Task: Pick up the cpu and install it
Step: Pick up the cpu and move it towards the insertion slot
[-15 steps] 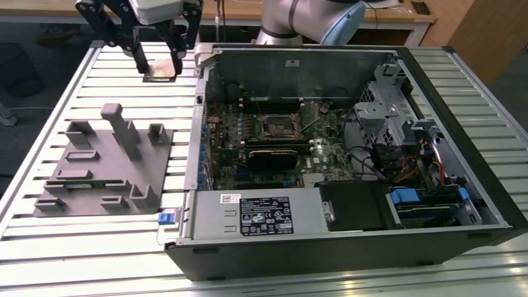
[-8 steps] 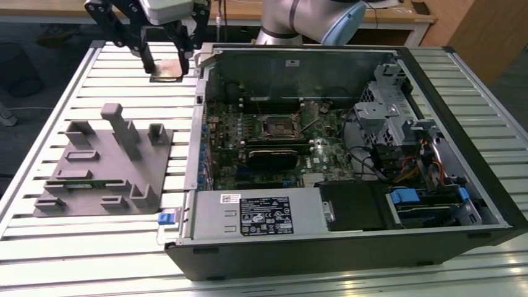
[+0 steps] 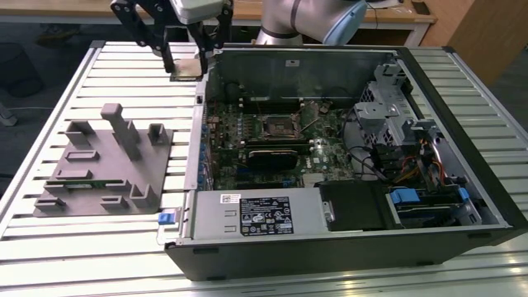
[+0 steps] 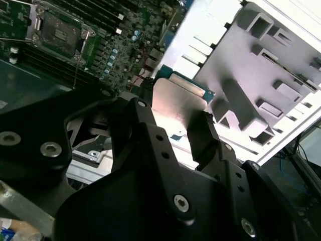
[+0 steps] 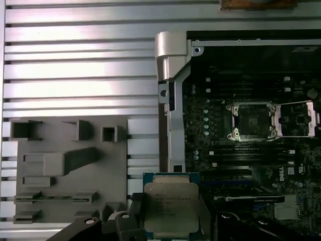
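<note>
My black two-fingered gripper (image 5: 170,223) is clamped on the cpu (image 5: 170,207), a small flat square chip with a pale silvery metal top and a green edge. One finger presses on each of two opposite sides, and the lid faces the first wrist view. I judge the pick-up done: the chip hangs in the air, clear of the grey plastic holder with its raised blocks and slots (image 3: 99,167). That holder lies well below on the slatted aluminium table (image 3: 83,247).

The install is not yet done. In the open black computer case (image 3: 330,253), the square black cpu socket (image 5: 249,120) on the green motherboard sits bare, and its metal retaining frame (image 5: 296,118) is swung open beside it.

I hang fingers-down over the table, just outside the case wall on the exterior view's left. My pale grey arm (image 3: 305,21) rises behind the case.
</note>
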### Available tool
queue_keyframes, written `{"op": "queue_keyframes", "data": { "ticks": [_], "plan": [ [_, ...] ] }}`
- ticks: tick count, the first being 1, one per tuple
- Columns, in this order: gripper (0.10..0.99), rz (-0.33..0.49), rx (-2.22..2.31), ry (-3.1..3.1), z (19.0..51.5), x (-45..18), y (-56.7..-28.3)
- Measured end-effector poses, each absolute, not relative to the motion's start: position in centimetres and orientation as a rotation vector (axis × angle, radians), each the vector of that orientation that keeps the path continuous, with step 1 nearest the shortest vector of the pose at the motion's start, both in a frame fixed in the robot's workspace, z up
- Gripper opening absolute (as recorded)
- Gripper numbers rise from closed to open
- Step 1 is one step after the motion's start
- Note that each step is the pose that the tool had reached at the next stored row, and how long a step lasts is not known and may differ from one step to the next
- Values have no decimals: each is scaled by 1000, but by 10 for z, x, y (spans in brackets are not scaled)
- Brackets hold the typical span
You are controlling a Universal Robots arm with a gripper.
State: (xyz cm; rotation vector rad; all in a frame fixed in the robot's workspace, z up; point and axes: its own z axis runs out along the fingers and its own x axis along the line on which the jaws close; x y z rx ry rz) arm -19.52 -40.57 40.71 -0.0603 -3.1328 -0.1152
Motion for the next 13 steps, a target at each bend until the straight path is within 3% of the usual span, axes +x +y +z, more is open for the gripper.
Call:
{"op": "queue_keyframes", "data": {
  "ticks": [13],
  "plan": [
    [525,-116,-60,-3148,405,-145,-390]
  ]
}}
